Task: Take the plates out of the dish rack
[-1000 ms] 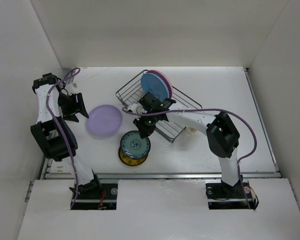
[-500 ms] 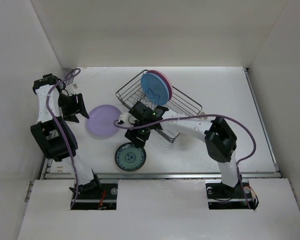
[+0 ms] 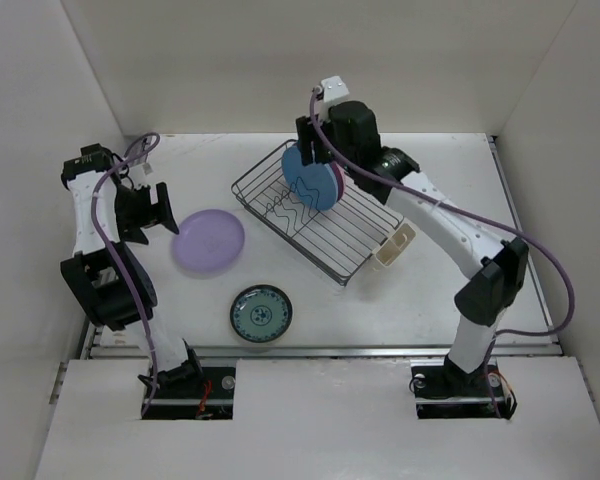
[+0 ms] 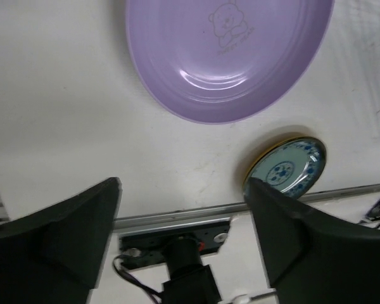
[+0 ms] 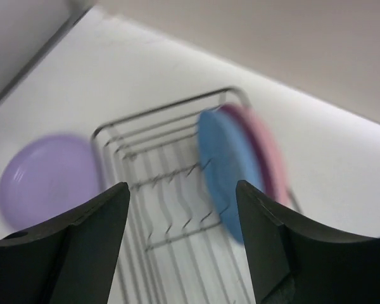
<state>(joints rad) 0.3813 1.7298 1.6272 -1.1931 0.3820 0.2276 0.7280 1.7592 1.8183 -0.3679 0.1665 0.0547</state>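
- Hovering over the far end of the dish rack [image 3: 332, 240], the right gripper [image 5: 182, 190] has its fingers spread wide with nothing between them.
- Blue plate [image 3: 308, 180] and pink plate [image 5: 270, 158] both stand on edge in the rack, pink right behind blue.
- Lavender plate [image 3: 209, 241] lies flat on the table [image 3: 460, 170], left of the rack.
- Small teal-patterned plate [image 3: 261, 314] sits flat closer to the front edge, apart from the lavender one.
- Left gripper [image 4: 183, 190] hangs just beside the lavender plate, fingers apart, holding nothing.
- Cream cup [image 3: 392, 246] is at the rack's right end.
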